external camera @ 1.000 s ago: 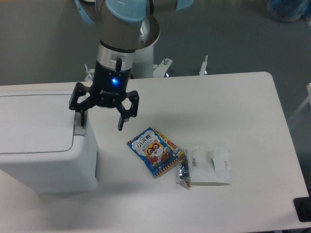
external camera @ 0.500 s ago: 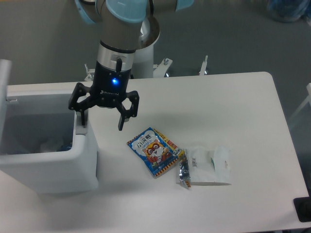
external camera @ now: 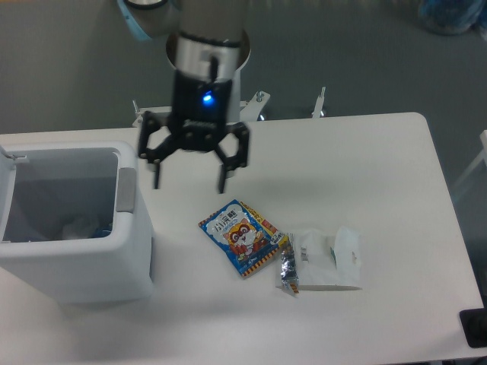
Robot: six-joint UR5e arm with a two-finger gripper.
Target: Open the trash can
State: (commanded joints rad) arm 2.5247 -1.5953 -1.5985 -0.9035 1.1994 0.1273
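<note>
Jaws spread wide, nothing between them. Gripper [external camera: 190, 177] hanging above bare table [external camera: 365, 152], black fingers pointing down, one fingertip [external camera: 157, 181] at 9 o'clock and the other at 3 o'clock of the midpoint. Blue indicator light [external camera: 204, 96] lit on the black gripper body, silver wrist and pale blue arm joint [external camera: 156, 14] rising out of the top edge at 12 o'clock. Slight motion blur on the arm.

Trash can [external camera: 76, 262] at 8 o'clock from the gripper, on the left part of the table, near but apart from the left fingertip. Lid off the opening: interior visible, grey walls, some pale and blue contents at the bottom, too unclear to identify. Grey push tab [external camera: 126, 190] on the rim's right side, facing the gripper. White lid edge [external camera: 6, 194] standing up at the bin's far left, mostly cut off by the frame edge.

Snack packet [external camera: 241, 237] with a cartoon raccoon at 5 o'clock from the gripper, flat on the table, tilted. Small dark foil wrapper [external camera: 288, 271] touching its lower right corner. Crumpled white and clear wrapper [external camera: 331, 258] just beside that, at 3 o'clock of the foil piece.

White robot base [external camera: 232, 95] behind the table at 12 o'clock. Black object [external camera: 475, 328] at the lower right corner, partly out of frame.
</note>
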